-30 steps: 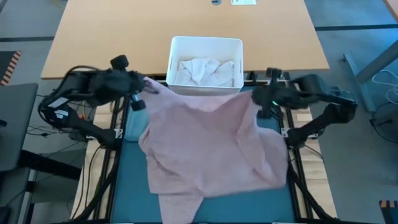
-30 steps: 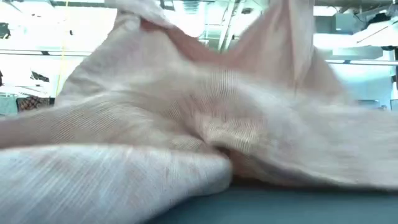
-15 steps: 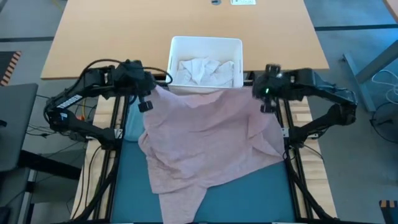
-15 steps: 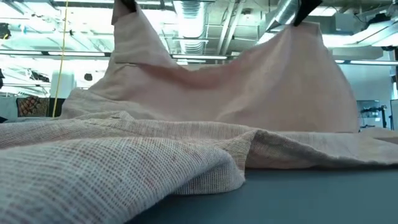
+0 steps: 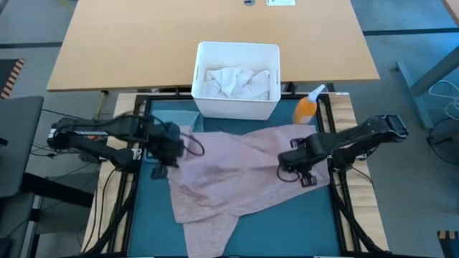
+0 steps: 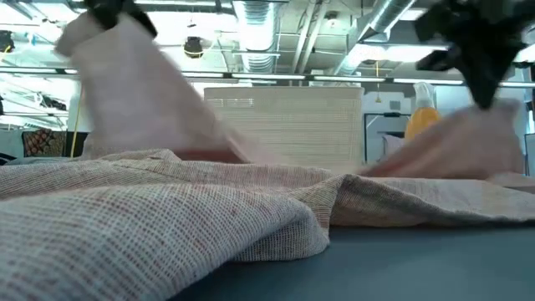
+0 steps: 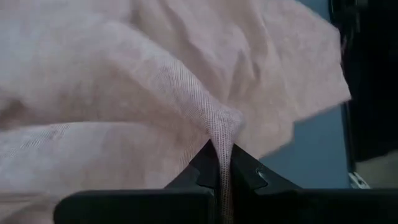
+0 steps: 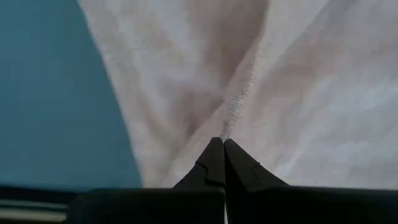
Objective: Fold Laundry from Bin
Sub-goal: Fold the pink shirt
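Note:
A dusty pink garment (image 5: 237,172) of the laundry lies spread over the teal mat (image 5: 158,208); its near part shows wrinkled in the low view (image 6: 209,217). My left gripper (image 5: 176,145) is shut on the garment's far left part, and my right gripper (image 5: 297,162) is shut on its far right part. Both hang low over the mat. The white bin (image 5: 237,51) stands beyond the garment with white cloth (image 5: 235,81) inside. My left gripper pinches a bunched ridge of the pink cloth (image 7: 217,134) between its two fingers, slanting down from the table's left. The cloth rises in a peak (image 6: 125,75) to the fingers; the rest lies on the mat. My right gripper pinches a narrow fold of the pink cloth (image 8: 231,124) between its two fingers from above, pointing down. The cloth under it stands in a low peak (image 6: 468,142) just above the mat and sags slack toward the middle.
An orange spray bottle (image 5: 307,107) stands right of the bin, close behind my right arm. The dark arm frames (image 5: 133,179) run along both sides of the mat. A tan table top (image 5: 215,29) lies beyond the bin.
Both grippers, still shut on the pink garment, have come down and toward the near edge, tipping downward. The garment's far edge, held high in front of the bin before, has sunk to the mat and gone slack in the middle. The bin's front and the bottle now show.

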Controlling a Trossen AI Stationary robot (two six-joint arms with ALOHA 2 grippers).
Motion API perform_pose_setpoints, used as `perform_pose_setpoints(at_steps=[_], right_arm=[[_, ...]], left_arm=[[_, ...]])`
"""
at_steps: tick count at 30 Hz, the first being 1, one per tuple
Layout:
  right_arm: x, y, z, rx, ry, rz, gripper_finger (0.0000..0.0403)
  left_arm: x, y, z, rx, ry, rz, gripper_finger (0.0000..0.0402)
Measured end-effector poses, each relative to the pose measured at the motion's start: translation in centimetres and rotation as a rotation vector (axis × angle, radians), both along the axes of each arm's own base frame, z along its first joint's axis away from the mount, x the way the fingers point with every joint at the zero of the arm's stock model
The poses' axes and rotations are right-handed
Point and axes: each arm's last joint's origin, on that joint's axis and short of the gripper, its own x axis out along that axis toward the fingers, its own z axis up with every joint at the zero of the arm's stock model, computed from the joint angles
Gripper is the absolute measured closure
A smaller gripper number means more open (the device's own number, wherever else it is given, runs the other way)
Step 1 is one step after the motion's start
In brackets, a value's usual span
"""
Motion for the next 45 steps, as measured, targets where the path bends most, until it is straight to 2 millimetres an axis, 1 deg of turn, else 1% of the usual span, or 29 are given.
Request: perform_pose_setpoints(at_steps=[3, 6, 9, 11, 13, 15, 18, 20, 22, 23, 25, 26, 28, 30, 31, 33, 35, 36, 38, 41, 45], right_arm=[[-0.5, 0.5, -1.5, 0.018, 0.034, -0.070, 0.0388], [-0.5, 0.5, -2.3, 0.023, 0.026, -0.200, 0.0372], [-0.5, 0.5, -2.4, 0.030, 0.025, -0.299, 0.0348], [-0.5, 0.6, -2.4, 0.049, 0.030, -0.333, 0.0332], [-0.5, 0.6, -2.4, 0.070, 0.038, -0.358, 0.0314], [-0.6, 0.7, -2.4, 0.093, 0.051, -0.386, 0.0296], [-0.6, 0.8, -2.4, 0.137, 0.074, -0.424, 0.0268], [-0.6, 0.9, -2.3, 0.166, 0.088, -0.427, 0.0252], [-0.5, 1.0, -2.3, 0.177, 0.079, -0.436, 0.0241], [-0.4, 1.1, -2.3, 0.174, 0.063, -0.439, 0.0238], [0.1, 1.3, -2.3, 0.138, -0.020, -0.433, 0.0235], [0.5, 1.4, -2.3, 0.107, -0.086, -0.430, 0.0235], [1.3, 2.0, -2.1, 0.052, -0.227, -0.414, 0.0237], [2.0, 2.8, -1.8, 0.022, -0.364, -0.393, 0.0240], [2.3, 3.3, -1.7, 0.008, -0.426, -0.383, 0.0242], [2.5, 4.2, -1.4, -0.027, -0.525, -0.360, 0.0244], [2.7, 5.1, -1.6, -0.057, -0.578, -0.340, 0.0247], [2.7, 5.4, -2.0, -0.067, -0.595, -0.333, 0.0249], [2.7, 6.0, -3.7, -0.074, -0.591, -0.308, 0.0252], [3.2, 6.3, -6.5, -0.065, -0.611, -0.288, 0.0257], [4.5, 7.0, -8.9, -0.021, -0.672, -0.262, 0.0262]], left_arm=[[0.3, -0.9, -2.6, -0.053, 0.026, 0.007, 0.0401], [0.4, -1.4, -4.6, -0.105, 0.070, 0.048, 0.0402], [0.4, -1.6, -5.4, -0.131, 0.099, 0.091, 0.0397], [0.4, -1.7, -5.4, -0.136, 0.097, 0.096, 0.0386], [0.5, -1.7, -5.0, -0.143, 0.089, 0.099, 0.0368], [0.4, -1.7, -4.1, -0.145, 0.075, 0.098, 0.0346], [0.1, -1.7, -2.4, -0.134, 0.073, 0.084, 0.0311], [-0.2, -1.6, -0.7, -0.113, 0.056, 0.069, 0.0291], [-0.5, -1.4, 1.1, -0.045, 0.017, 0.080, 0.0275], [-0.6, -1.2, 1.8, 0.017, -0.003, 0.109, 0.0269], [-0.7, -0.7, 2.4, 0.176, -0.045, 0.194, 0.0261], [-0.8, -0.4, 2.4, 0.245, -0.056, 0.220, 0.0258], [-0.6, -0.1, 1.3, 0.315, -0.050, 0.245, 0.0256], [-0.2, 0.0, -0.3, 0.308, -0.035, 0.242, 0.0255], [-0.1, -0.2, -1.3, 0.277, -0.012, 0.232, 0.0255], [-0.7, -0.8, -2.9, 0.207, 0.032, 0.231, 0.0255], [-1.7, -1.7, -4.7, 0.157, 0.077, 0.250, 0.0257], [-2.3, -2.3, -5.8, 0.139, 0.110, 0.264, 0.0259], [-3.6, -3.5, -7.8, 0.108, 0.154, 0.279, 0.0264], [-4.9, -5.3, -9.7, 0.050, 0.089, 0.278, 0.0273], [-5.9, -7.2, -12.8, 0.043, 0.058, 0.200, 0.0287]])
